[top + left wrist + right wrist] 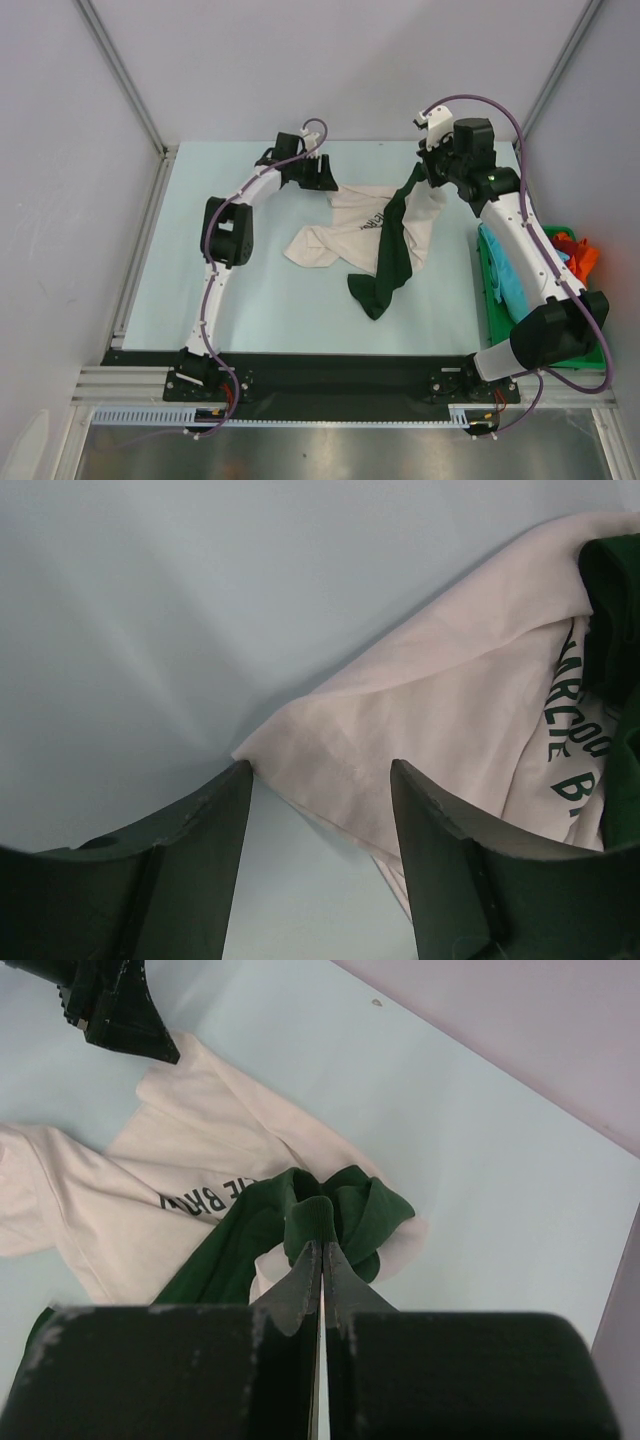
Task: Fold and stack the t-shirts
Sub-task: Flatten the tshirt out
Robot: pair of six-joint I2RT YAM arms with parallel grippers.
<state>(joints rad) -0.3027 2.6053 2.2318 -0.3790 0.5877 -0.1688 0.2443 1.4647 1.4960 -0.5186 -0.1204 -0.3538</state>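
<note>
Pinching dark green cloth t-shirt point(392, 255) in right end effector point(322, 1245), draped across cream-white cloth t-shirt point(335, 238) on desk point(250, 290), hiding part of lettering. Straddling cream corner with left end effector point(320, 770), jaws apart; contact unclear.

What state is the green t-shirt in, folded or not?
Unfolded: the green t-shirt is bunched and strung out, one end pinched in the shut right gripper, the rest draped across the cream t-shirt.
</note>
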